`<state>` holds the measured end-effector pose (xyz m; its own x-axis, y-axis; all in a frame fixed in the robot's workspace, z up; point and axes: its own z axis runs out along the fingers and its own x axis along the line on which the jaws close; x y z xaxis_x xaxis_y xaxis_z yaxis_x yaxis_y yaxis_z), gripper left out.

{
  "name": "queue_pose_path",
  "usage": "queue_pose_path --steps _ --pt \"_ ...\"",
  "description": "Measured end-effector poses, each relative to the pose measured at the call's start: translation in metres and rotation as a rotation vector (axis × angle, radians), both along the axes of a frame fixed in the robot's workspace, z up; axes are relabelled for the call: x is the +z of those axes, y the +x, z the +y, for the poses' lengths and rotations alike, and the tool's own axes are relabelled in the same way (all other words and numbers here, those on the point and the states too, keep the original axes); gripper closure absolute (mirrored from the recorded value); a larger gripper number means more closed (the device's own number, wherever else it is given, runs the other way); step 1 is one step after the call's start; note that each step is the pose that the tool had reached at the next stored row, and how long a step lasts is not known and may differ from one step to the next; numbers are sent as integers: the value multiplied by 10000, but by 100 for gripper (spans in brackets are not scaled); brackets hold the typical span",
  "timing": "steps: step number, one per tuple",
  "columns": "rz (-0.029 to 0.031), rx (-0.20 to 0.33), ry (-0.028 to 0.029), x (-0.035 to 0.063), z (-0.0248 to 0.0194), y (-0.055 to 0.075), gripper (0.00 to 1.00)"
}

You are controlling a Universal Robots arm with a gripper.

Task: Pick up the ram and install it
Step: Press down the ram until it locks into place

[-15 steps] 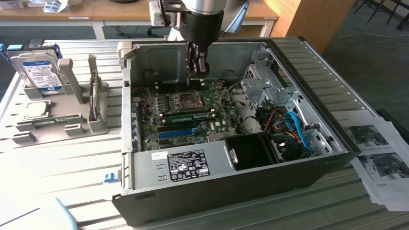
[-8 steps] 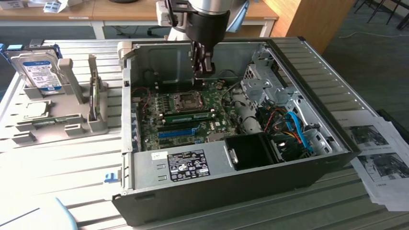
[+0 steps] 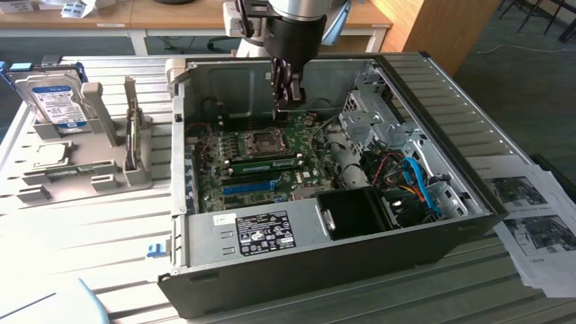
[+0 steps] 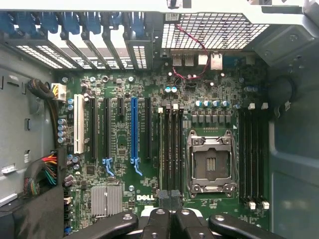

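- Black fingers (image 4: 163,201) are pressed close together. I see nothing green between them, so I think the gripper (image 3: 289,101) holds nothing.
- The gripper (image 4: 169,201) hangs straight down inside the open case (image 3: 432,74), in the upper middle of the exterior view. It is well above the board (image 3: 297,179).
- In the wrist view the finger tips sit right at the end of the black slots (image 4: 172,149) beside the socket (image 4: 209,162). I think the gripper is lined up there because that is where the ram goes.
- The ram (image 3: 266,162) is a thin green stick in the middle of the exterior view, just below the socket (image 3: 266,140).
- It stands on its long edge, so one flat side with small chips faces the camera. It looks pushed into a slot, but I cannot be sure it is all the way in.
- Its long side runs from the exterior view's left to the exterior view's right, the same way as the slots.
- Far out on the exterior view's left is a grey rack (image 3: 99,169) with a drive (image 3: 54,98) standing in it. The rack keeps parts upright so they are easy to grab.
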<state>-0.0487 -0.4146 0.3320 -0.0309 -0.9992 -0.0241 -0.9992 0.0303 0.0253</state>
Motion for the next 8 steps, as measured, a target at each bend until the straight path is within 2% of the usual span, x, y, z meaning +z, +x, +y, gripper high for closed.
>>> queue_pose_path --steps 8 --pt "1 -8 0 0 0 0 91"
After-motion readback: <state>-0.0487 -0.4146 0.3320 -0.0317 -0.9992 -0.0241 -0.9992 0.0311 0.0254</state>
